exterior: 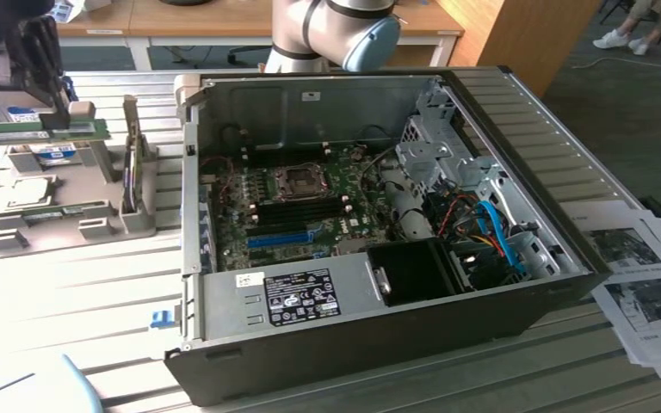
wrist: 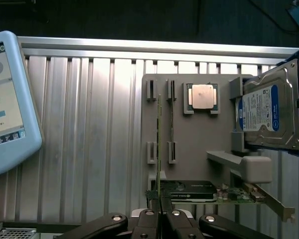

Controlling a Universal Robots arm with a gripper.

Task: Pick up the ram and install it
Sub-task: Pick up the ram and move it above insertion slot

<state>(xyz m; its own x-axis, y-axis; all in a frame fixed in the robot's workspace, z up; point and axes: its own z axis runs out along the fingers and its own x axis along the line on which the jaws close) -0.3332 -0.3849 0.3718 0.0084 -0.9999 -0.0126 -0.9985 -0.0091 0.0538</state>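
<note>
You see the gripper (wrist: 160,211) pinched narrow on the ram (exterior: 32,132), above the grey tray (exterior: 66,234), upper left of the exterior view.

On my feed, the ribbed metal counter (exterior: 78,292) carries an open computer case (exterior: 354,353), a grey fixture plate (wrist: 199,144) toward the exterior view's left, printed sheets (exterior: 646,258) at its right, and a light-blue touchscreen pendant (wrist: 10,99).

Gripper (wrist: 160,213) was clamped on the ram (wrist: 159,144), held edge-on over a grey parts tray (wrist: 199,144), processor chip (wrist: 203,96) and hard drive (wrist: 266,117) sat on it, pendant screen (wrist: 7,99) lay well apart
</note>
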